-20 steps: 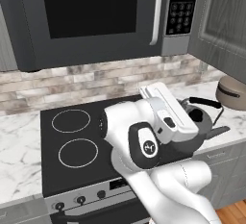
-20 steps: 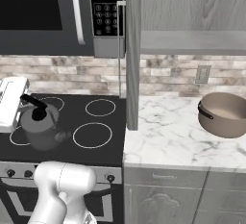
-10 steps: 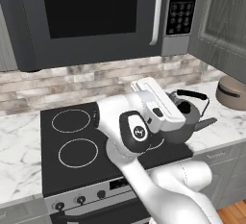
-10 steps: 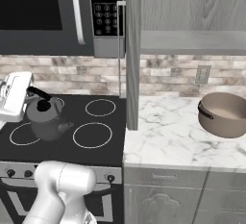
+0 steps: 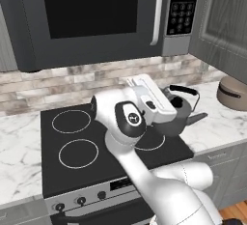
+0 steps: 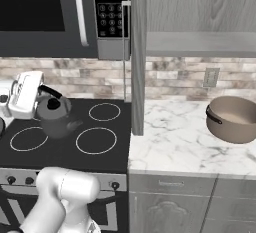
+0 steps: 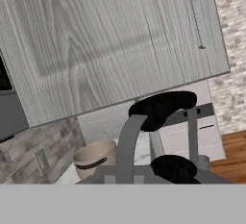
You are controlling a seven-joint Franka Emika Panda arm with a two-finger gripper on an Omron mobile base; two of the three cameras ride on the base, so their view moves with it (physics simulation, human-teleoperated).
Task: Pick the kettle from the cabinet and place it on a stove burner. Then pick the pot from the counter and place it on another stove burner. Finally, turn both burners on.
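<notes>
Small dark grey metal kettle (image 5: 177, 118) with the tall arched black handle hangs over the flat black glass stovetop (image 5: 58, 171), at about 3 o'clock of the four white ring burners in the left base view. The white arm's hand covers the kettle's left side there, so the contact point is hidden. Gripper (image 6: 41, 93) sits at the handle top in the right base view; fingertips not resolvable at that size. Jaws are clamped nearly fully together on the kettle's handle. In the hand view the black handle (image 7: 163, 107) arcs across the middle, kettle body cut off by the lower edge.

Cannot tell whether the kettle base touches the glass or hangs just above it; in the right base view it sits between the two left rings, near the front-left ring (image 6: 29, 138), with the front-right ring (image 6: 96, 140) well apart at 3 o'clock.

Wide round tan-brown pot (image 6: 234, 119) with black side handles rests on the white marble countertop (image 6: 175, 147), at 3 o'clock of the stove. In the left base view the pot is clipped by the frame edge. Open grey wood-grain cabinet door (image 6: 137, 52) stands edge-on, hiding part of the backsplash.
</notes>
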